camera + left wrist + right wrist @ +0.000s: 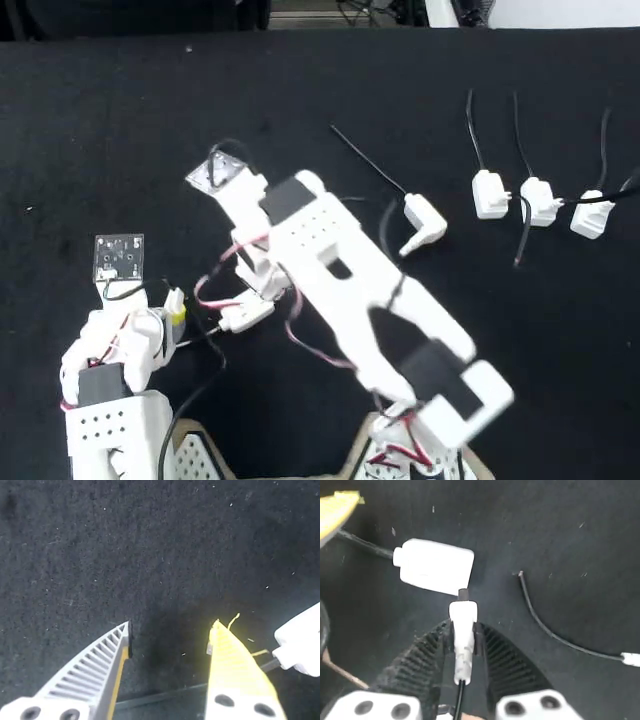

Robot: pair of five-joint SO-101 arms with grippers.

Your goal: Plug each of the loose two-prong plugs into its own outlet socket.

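Observation:
My right gripper (464, 630) is shut on a slim white plug (462, 617). The plug's dark prong end is above the edge of a white outlet socket (435, 567) that lies on the black table with a black cable out of its far end. In the high view the socket (245, 315) lies between the two arms, with the right gripper (268, 287) just above it. My left gripper (170, 635) hangs open over bare table, and the socket (300, 645) is beside its yellow finger (225, 660). Several loose white plugs (540, 203) lie at the right.
An angled white plug (423, 222) with a thin black cable lies mid-table. A loose black cable (550, 625) curves past the right gripper. The left gripper's yellow finger (337, 507) sits near the socket's cable. Red and black arm wires (215, 290) hang around the socket.

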